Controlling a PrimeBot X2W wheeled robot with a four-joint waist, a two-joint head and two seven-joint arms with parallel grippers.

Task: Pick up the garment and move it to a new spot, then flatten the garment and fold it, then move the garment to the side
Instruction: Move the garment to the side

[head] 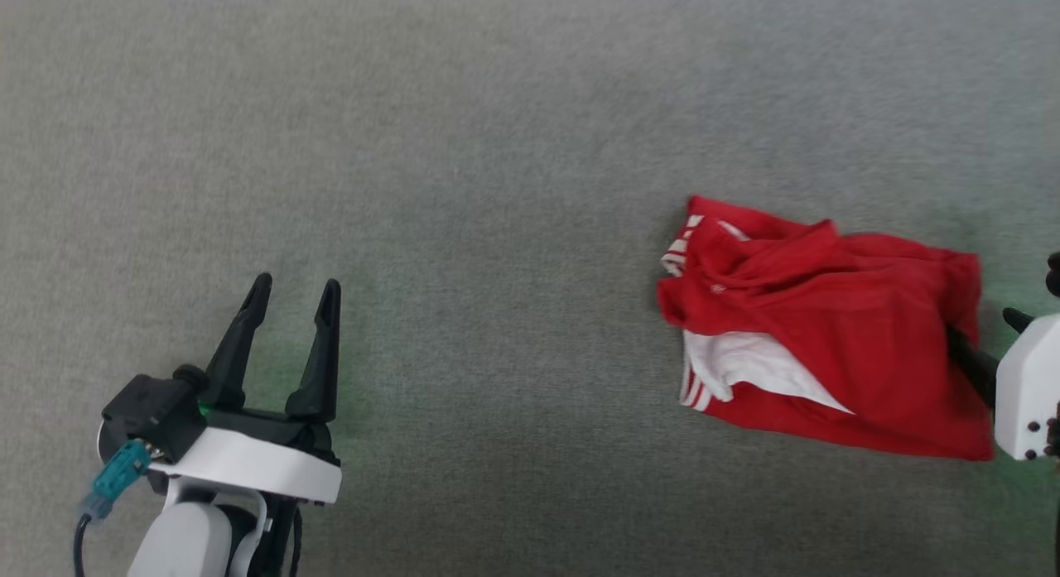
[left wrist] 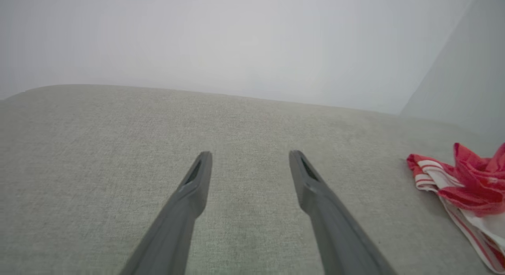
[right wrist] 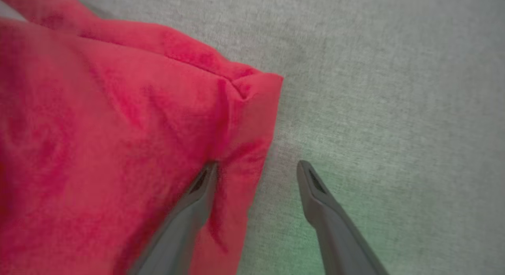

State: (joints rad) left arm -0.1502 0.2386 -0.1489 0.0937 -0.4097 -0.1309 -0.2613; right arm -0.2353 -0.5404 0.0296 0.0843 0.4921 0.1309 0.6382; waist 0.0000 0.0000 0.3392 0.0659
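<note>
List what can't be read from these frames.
- Garment lettering: head view, hidden by its own folds.
- Garment's full extent: left wrist view, cut off at the right edge.
- Right gripper: head view, mostly cut off at the right edge.
- Whether its finger touches the cloth: right wrist view, blurred.

Bench (head: 464,146): free ahead of left gripper (head: 296,283) and to its right. Garment (head: 828,337): the thing to fold, heaped touching one finger of right gripper (right wrist: 257,166).

Left gripper (head: 297,281) sits at lower left, fingers (head: 319,353) spread; right gripper (right wrist: 256,164) at right edge, likewise spread.
</note>
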